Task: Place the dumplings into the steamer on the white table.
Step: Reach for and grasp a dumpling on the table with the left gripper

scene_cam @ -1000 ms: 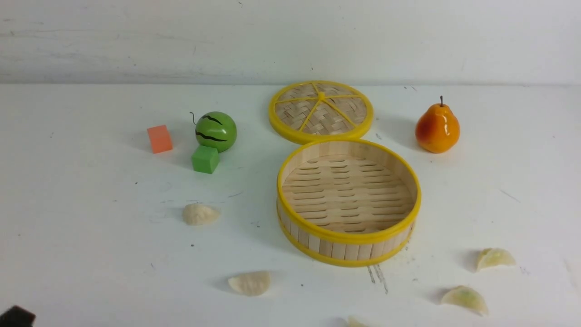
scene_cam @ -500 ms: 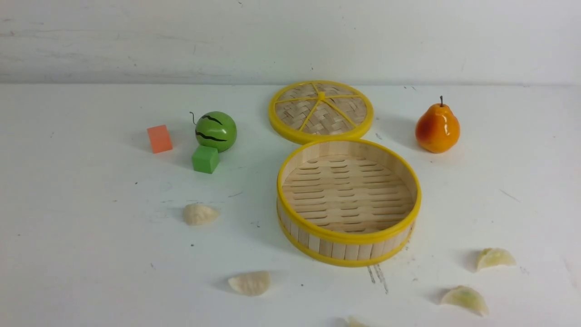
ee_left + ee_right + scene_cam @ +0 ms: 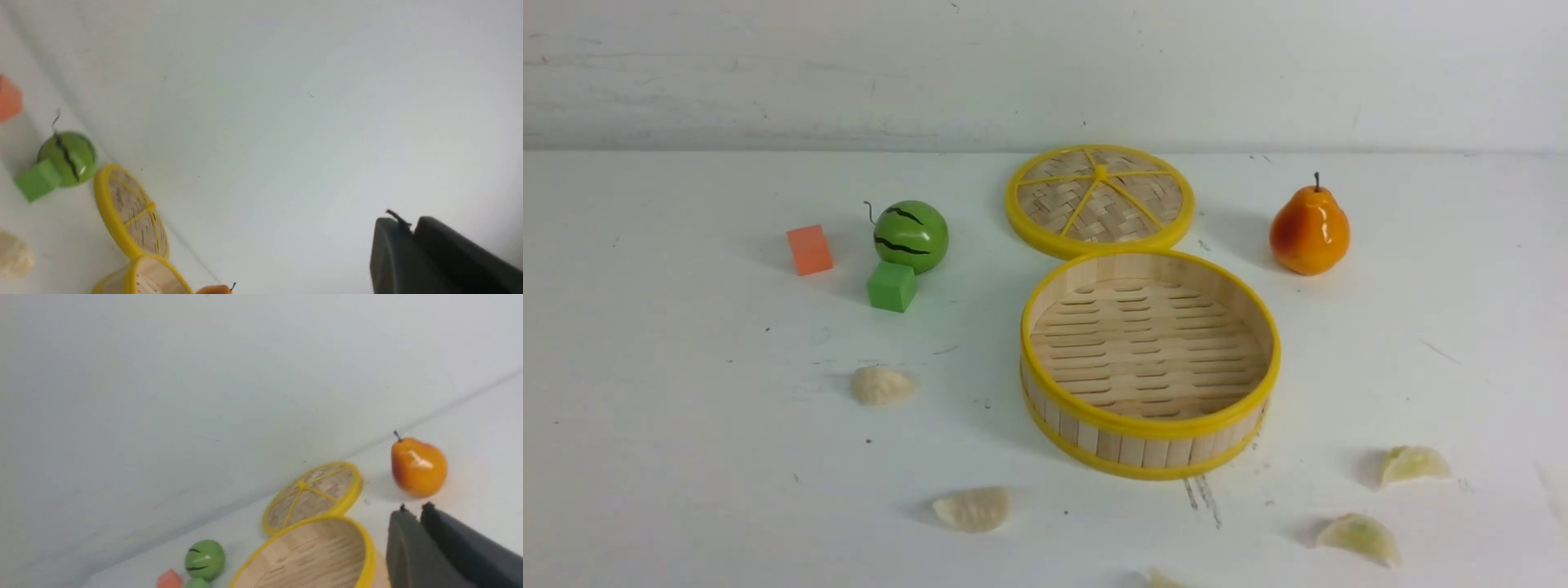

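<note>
— How far along is the robot?
— Not started, by the look of it. On the table [image 3: 686,457] the steamer [image 3: 1150,426] sits empty. Two dumplings [image 3: 882,385] [image 3: 973,508] lie to its left, and two more [image 3: 1413,464] [image 3: 1360,537] to its right. All are left to move.
— And the fifth dumpling [image 3: 1164,580]?
— It is cut off by the front view's bottom edge.
— The fingers?
— The left fingers [image 3: 408,232] and right fingers [image 3: 416,522] are clenched on nothing. They show only in the blurry wrist views.
</note>
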Robot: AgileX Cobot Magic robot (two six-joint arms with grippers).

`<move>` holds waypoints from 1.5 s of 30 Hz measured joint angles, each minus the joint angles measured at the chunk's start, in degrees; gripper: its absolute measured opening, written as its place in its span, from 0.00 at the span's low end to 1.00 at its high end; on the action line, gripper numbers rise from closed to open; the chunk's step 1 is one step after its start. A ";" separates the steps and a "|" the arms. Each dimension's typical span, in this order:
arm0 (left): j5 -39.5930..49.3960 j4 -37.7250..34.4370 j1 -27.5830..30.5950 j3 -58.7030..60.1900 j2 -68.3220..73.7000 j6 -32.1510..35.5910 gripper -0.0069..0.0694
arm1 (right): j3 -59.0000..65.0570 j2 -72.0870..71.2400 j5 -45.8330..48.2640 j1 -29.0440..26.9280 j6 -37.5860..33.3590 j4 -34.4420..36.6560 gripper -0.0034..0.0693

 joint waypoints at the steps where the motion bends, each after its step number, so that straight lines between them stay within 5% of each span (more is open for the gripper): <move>1: 0.00 0.16 0.00 -0.37 0.00 0.64 0.10 | 0.00 0.00 0.00 0.00 0.00 0.00 0.05; 6: 12.11 10.71 0.00 -12.54 13.91 7.88 0.07 | -14.09 21.34 9.28 0.00 -15.03 -0.32 0.02; 15: 44.98 45.85 -0.15 -38.46 45.81 -0.16 0.07 | -30.27 41.21 31.92 3.96 -18.96 -1.58 0.02; 22: 48.76 62.03 -8.13 -46.18 63.41 -5.20 0.07 | -31.29 43.32 34.34 7.50 -20.12 -2.39 0.03; 32: 48.98 67.14 -14.27 -56.79 85.44 -15.33 0.08 | -31.33 43.32 34.15 7.61 -21.06 -2.18 0.03; 36: 48.80 68.71 -14.27 -62.79 92.07 -16.05 0.15 | -31.33 43.32 34.10 7.61 -21.11 -1.94 0.04; 45: 50.84 70.29 -14.27 -74.86 105.78 -17.91 0.64 | -31.33 43.32 33.99 7.61 -21.22 -1.94 0.04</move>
